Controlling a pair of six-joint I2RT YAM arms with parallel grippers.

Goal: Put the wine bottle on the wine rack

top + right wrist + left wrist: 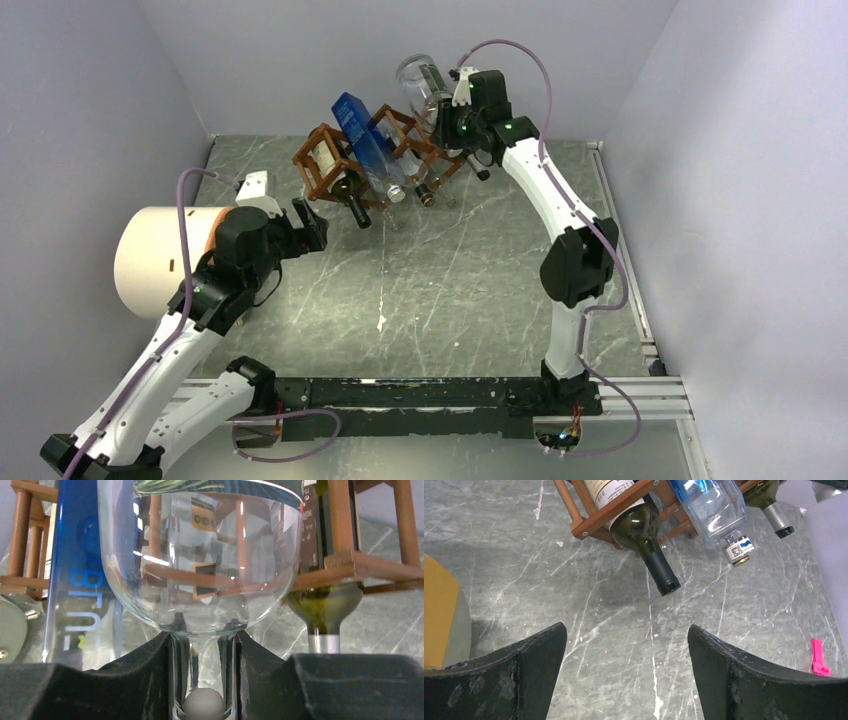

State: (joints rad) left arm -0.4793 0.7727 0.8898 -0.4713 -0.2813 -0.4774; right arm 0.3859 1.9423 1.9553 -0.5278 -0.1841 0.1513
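At diamond-celled wooden rack point(594, 521), pinching clear, round-shouldered glass bottle point(200, 580) by its slim neck with right gripper point(202, 655) (left gripper point(625, 630) spread, empty).

I work in a robot lab cell: plain pale walls point(90, 120) enclose a grey marbled tabletop point(450, 285), and a metal mounting rail point(640, 398) lies along its near edge.

Big white cyl. point(165, 260) at L side of grey marble tbl point(450, 290), small pink clip point(819, 658) on it.
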